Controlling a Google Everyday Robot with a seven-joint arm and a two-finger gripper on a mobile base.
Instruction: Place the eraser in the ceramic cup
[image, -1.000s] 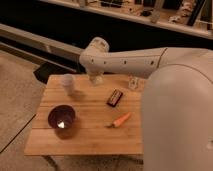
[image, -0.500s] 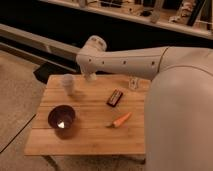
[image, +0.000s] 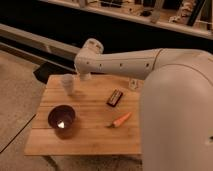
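Observation:
The ceramic cup (image: 67, 84) is a small pale tumbler standing upright at the back left of the wooden table (image: 90, 137). My gripper (image: 83, 75) hangs at the end of the white arm, just right of the cup and well above its rim. A small whitish block (image: 132, 83) that looks like the eraser sits at the table's back edge, under the forearm. I cannot see whether the gripper holds anything.
A dark purple-brown bowl (image: 62, 119) sits at the front left. A black bar with red marking (image: 115, 97) lies mid-table, and an orange carrot-shaped piece (image: 121, 120) lies in front of it. My large white arm covers the table's right side.
The arm's end has shifted slightly left, closer to the cup. The objects on the table have not moved.

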